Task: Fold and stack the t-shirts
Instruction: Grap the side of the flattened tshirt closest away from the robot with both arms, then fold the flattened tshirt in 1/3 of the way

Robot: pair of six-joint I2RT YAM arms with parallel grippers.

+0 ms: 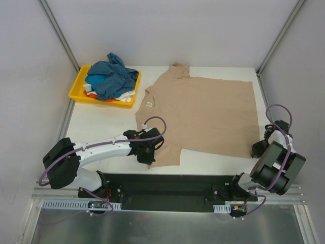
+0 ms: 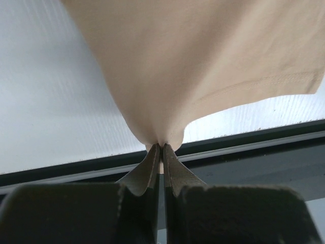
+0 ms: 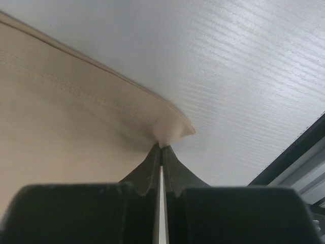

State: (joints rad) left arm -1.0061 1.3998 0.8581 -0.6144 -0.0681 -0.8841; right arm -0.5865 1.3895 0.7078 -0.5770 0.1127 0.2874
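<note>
Left gripper (image 2: 161, 147) pinches the near sleeve of the beige t-shirt (image 1: 203, 112); right gripper (image 3: 161, 146) pinches its near hem corner.

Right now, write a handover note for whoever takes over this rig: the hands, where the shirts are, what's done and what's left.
Left hand: shut on the beige t-shirt, pinching the edge of its near sleeve.
Right hand: shut on the same shirt's near hem corner.
The beige t-shirt lies spread flat on the table.
Other t-shirts are heaped in the yellow tray at the far left, a teal-blue one on top.
Done: one shirt laid out and gripped.
Left: every fold and all the stacking; no folded stack is visible.
</note>
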